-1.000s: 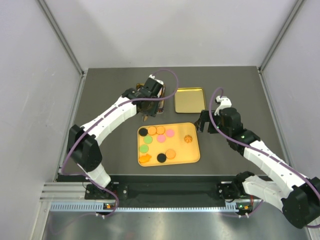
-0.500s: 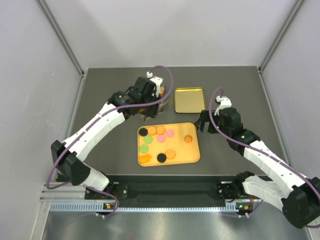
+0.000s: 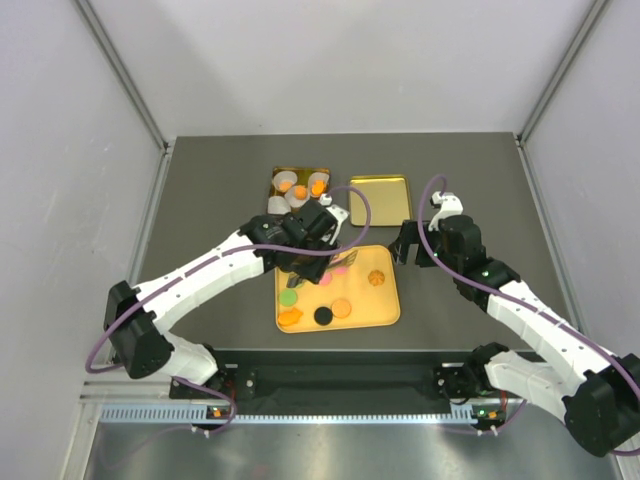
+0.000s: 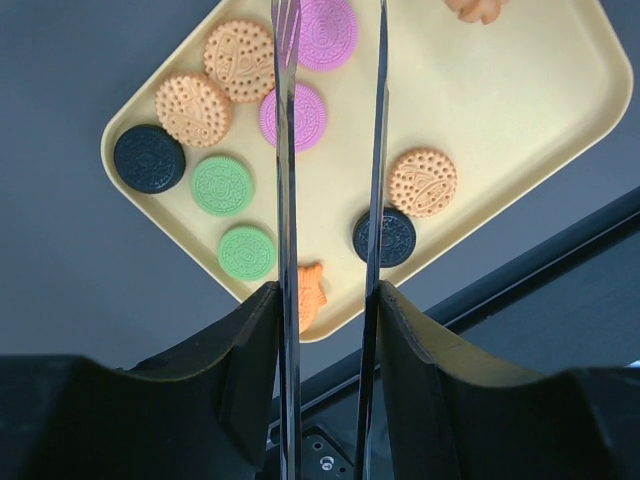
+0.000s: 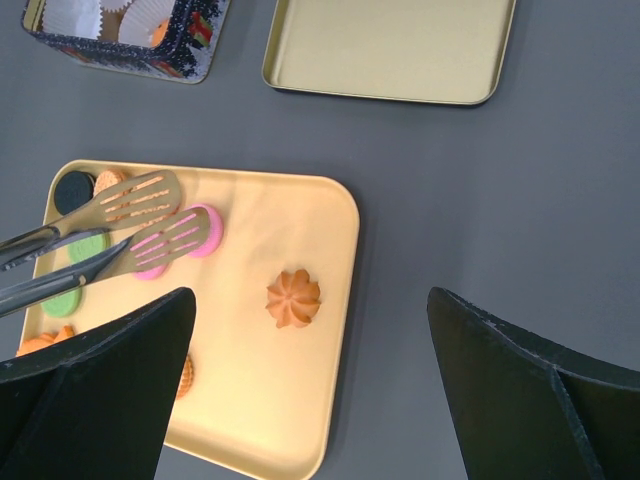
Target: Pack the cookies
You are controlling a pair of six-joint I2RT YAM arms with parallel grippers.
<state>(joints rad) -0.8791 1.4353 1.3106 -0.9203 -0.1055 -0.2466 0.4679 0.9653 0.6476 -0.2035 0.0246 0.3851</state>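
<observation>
Here, a pair of tongs (image 4: pixel 286 200) is clamped between the fingers of the left end effector (image 4: pixel 325 320), and the two blades are held slightly apart with nothing between them. The slotted tips are seen over two pink cookies (image 4: pixel 293 116) near the far-left part of a yellow tray (image 4: pixel 520 110); whether they touch cannot be told. The cookies (image 4: pixel 222 185) are spread over this tray: orange, green, pink and black discs to the left, and a flower-shaped orange one (image 5: pixel 293 298) alone to the right. The right end effector (image 3: pixel 407 246) is held released, fingers wide apart and empty, just above the tray's far-right corner. Farther out on the desk (image 3: pixel 470 180), a tin (image 5: pixel 150 62) is seen with white paper cups (image 5: pixel 75 15) and orange cookies inside, and a gold lid (image 5: pixel 390 45) is laid just beside it.
</observation>
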